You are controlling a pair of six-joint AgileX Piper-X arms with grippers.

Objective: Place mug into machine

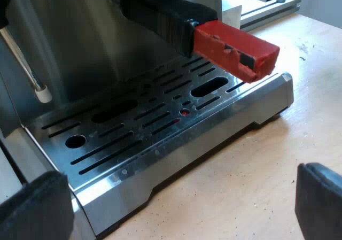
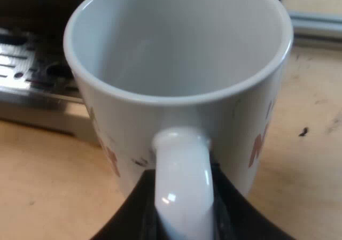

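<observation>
Mug [image 2: 181, 117], white and empty, with reddish lettering on its outer wall, sits directly ahead of the right gripper [image 2: 181, 210], its open mouth facing up toward the camera. The mug handle [image 2: 181, 181] points back at the gripper and runs down between the two black fingers [image 2: 133, 213], which are clamped against it, one on either side. Whether the mug stands on the wooden table [image 2: 48, 181] or hangs just above it cannot be told. Beyond the mug, on its far side from the gripper, the slotted metal drip tray [image 2: 26, 69] of the machine shows, near the mug but not under it. A pale metal rail [image 2: 318, 23] lies farther off on the table.

The left gripper [image 1: 181, 208] has its fingers [image 1: 320, 197] spread wide apart with nothing between them, low over the table just short of the tray's front edge. Ahead of it lies the drip tray [image 1: 176, 160], bare, with the espresso machine [image 1: 96, 37] rising behind it. Above the tray the holder [image 1: 160, 13] is locked into the machine's front, its dark handle reaching out toward the gripper and ending in the red end [image 1: 235, 50], chipped at its tip. A thin steam wand [image 1: 26, 69] with a white tip hangs over the tray's far side.
</observation>
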